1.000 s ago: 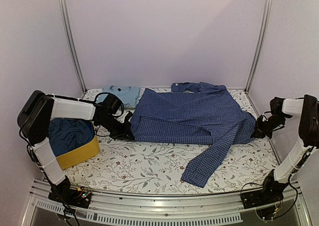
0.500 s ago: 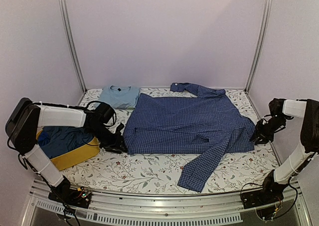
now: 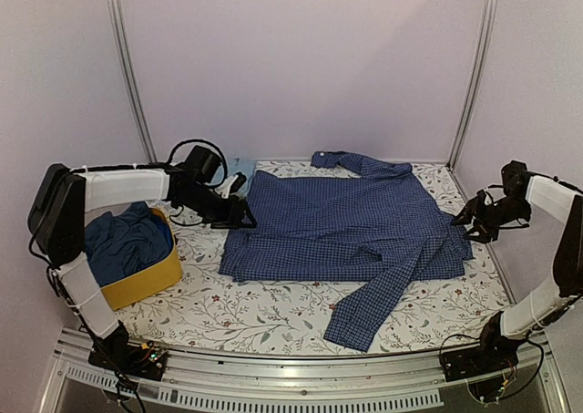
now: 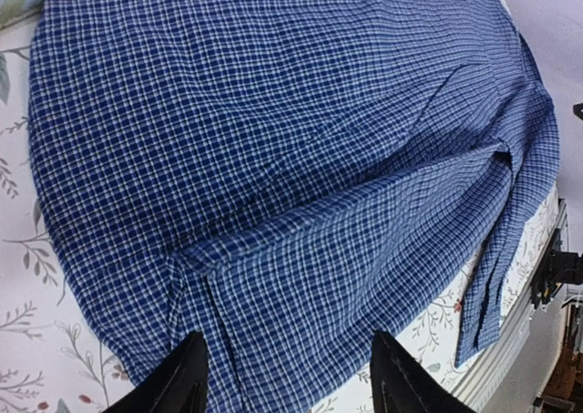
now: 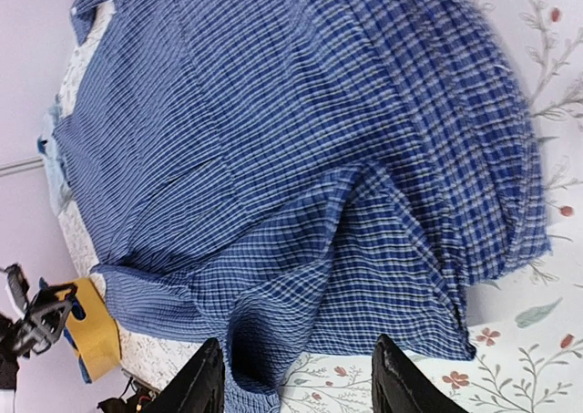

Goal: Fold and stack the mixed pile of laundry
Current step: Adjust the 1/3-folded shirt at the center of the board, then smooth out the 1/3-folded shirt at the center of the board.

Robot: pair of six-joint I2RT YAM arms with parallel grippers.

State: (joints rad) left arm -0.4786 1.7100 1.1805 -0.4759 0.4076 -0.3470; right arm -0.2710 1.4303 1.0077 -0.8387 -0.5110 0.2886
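The shirt (image 5: 301, 158) lies spread on the floral tabletop (image 5: 537, 340); the pincer (image 5: 299, 354) hovers above its edge, jaws apart. A yellow basket (image 5: 96, 340) shows beyond.

No legible text, labels, brands, numbers or signs in any view. The checked shirt (image 3: 346, 221) shows its weave pattern only; the table (image 3: 273, 308) cover shows floral print only.

So we're stretching our left arm (image 3: 123, 187) out low and sideways toward the middle, elbow tucked way back. We're bending our right arm (image 3: 551, 194) in from the right edge, wrist dipping down. Left gripper (image 3: 240, 218) and right gripper (image 3: 466, 218) are both hanging with fingers spread apart.
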